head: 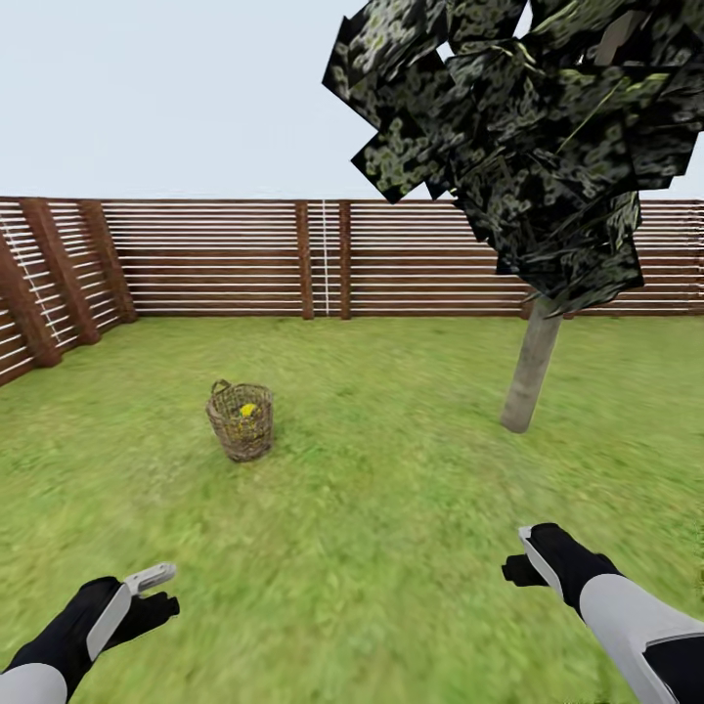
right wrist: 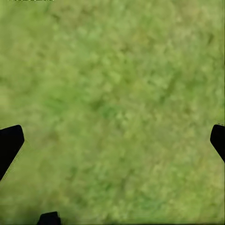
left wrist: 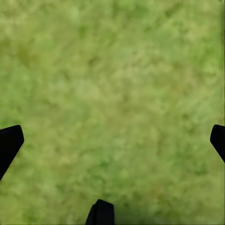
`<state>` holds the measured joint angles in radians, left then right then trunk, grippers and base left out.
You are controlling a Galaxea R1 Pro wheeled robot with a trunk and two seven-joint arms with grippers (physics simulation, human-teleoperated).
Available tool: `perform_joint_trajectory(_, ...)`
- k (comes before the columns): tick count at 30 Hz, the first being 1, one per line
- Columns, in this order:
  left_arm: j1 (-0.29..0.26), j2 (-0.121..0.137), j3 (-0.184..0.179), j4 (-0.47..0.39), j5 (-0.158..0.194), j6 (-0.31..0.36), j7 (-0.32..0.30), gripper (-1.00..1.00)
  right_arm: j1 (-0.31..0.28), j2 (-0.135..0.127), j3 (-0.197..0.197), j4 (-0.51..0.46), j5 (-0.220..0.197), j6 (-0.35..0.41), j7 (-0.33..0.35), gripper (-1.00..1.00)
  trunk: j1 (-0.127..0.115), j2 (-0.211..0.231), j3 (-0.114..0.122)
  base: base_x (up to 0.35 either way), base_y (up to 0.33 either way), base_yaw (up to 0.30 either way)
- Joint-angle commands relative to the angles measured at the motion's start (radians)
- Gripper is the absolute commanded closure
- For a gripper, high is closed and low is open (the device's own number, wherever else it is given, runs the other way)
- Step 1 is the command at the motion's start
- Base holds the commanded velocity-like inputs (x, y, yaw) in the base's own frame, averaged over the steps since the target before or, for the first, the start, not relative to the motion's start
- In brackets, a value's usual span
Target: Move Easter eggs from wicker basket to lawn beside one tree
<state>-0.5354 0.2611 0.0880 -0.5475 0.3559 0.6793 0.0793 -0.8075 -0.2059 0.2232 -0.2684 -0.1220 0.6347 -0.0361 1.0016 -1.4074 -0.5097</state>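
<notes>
We see mottled green lawn [head: 391, 548] ringed by dark slatted wooden fence [head: 215, 256], round brown wicker basket [head: 241, 420] upright left of grey-trunked tree [head: 531, 367], yellow egg [head: 248, 410] inside, both grippers spread, empty.

Left wrist view looks straight down on the lawn [left wrist: 112, 93], mottled green grass with yellowish patches, soft and blurred. The left hand [left wrist: 112, 140] has its two dark fingertips [left wrist: 9, 143] at opposite edges, spread wide with bare grass between them, nothing held. A third dark part of the hand sits at the edge between them.
</notes>
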Motion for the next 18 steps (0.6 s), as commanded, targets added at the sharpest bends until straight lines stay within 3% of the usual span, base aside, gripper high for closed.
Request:
perform_joint_trajectory(1,0.0,0.0,0.001,-0.002,0.011,0.005,0.008,-1.0,-0.001,0.0,0.008,-0.001,-0.01,0.005,-0.004,-1.0,0.0,-0.001,-0.002,0.212,0.301,-0.278)
perform_joint_trajectory(18,0.0,0.006,0.001,-0.002,0.012,0.005,0.008,-1.0,-0.001,0.002,0.009,-0.001,-0.01,0.005,-0.003,-1.0,0.0,-0.001,-0.016,0.212,0.301,-0.278)
